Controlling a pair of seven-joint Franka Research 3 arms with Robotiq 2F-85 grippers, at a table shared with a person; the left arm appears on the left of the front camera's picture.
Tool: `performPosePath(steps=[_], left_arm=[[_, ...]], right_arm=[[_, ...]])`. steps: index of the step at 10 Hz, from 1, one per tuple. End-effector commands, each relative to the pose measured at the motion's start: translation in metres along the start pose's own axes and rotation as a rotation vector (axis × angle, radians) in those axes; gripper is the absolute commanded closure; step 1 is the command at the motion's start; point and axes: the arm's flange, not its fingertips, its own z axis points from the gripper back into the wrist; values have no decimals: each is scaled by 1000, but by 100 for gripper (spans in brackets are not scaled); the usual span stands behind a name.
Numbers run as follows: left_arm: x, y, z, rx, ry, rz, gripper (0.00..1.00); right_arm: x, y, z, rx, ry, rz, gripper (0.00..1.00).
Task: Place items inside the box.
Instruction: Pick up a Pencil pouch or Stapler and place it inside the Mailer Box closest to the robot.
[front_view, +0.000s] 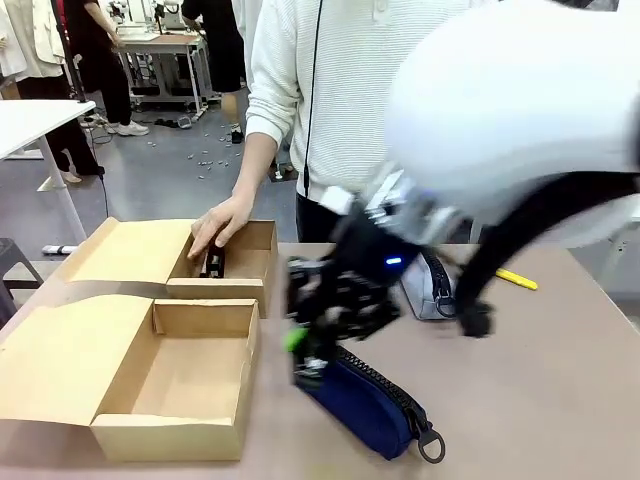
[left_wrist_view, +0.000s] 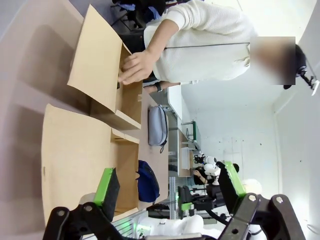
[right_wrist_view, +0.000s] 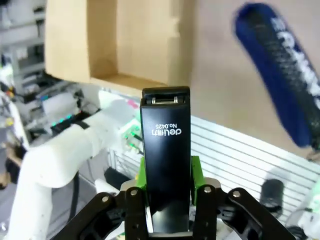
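My right gripper (right_wrist_view: 166, 182) is shut on a small black stapler (right_wrist_view: 165, 145), which stands up between the green pads. In the front view this gripper (front_view: 303, 352) hangs just over the left end of the navy blue zip pouch (front_view: 372, 400), which lies on the table right of the near open cardboard box (front_view: 175, 385). The pouch (right_wrist_view: 282, 75) and the box (right_wrist_view: 135, 40) lie beyond the stapler. A light grey zip pouch (front_view: 430, 287) rests farther back. My left gripper (left_wrist_view: 169, 185) is open and holds nothing, high above the boxes.
A second open cardboard box (front_view: 245, 262) stands behind the first; a person's hand (front_view: 222, 225) reaches into it onto a black object. A yellow utility knife (front_view: 517, 279) lies at the back right. My right arm's white body (front_view: 520, 110) blocks the upper right.
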Motion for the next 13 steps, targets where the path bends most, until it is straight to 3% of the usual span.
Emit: performPosePath(steps=[1, 2, 3, 4, 5, 6, 7, 9, 13], left_arm=[[0, -1, 0, -25, -10, -19, 0], [0, -1, 0, -25, -10, -19, 0], [0, -1, 0, -25, -10, -19, 0], [0, -1, 0, -25, -10, -19, 0], [0, -1, 0, -25, -10, -19, 0], [0, -1, 0, -25, -10, -19, 0], [0, -1, 0, -25, -10, -19, 0], [0, -1, 0, -25, -10, -19, 0], [0, -1, 0, -25, -10, -19, 0]], right_arm=[[26, 31, -39, -89, -38, 58, 63], [24, 22, -37, -230, 20, 154, 63], [7, 20, -27, -20, 4, 51, 63], [7, 20, -27, -20, 4, 51, 63], [16, 22, -49, -101, 33, 114, 63], [20, 34, -56, -150, -44, -58, 63], [36, 57, -73, -152, -76, -91, 63], [65, 99, -100, -119, -66, -108, 63], [98, 134, -159, -194, -18, -99, 63]])
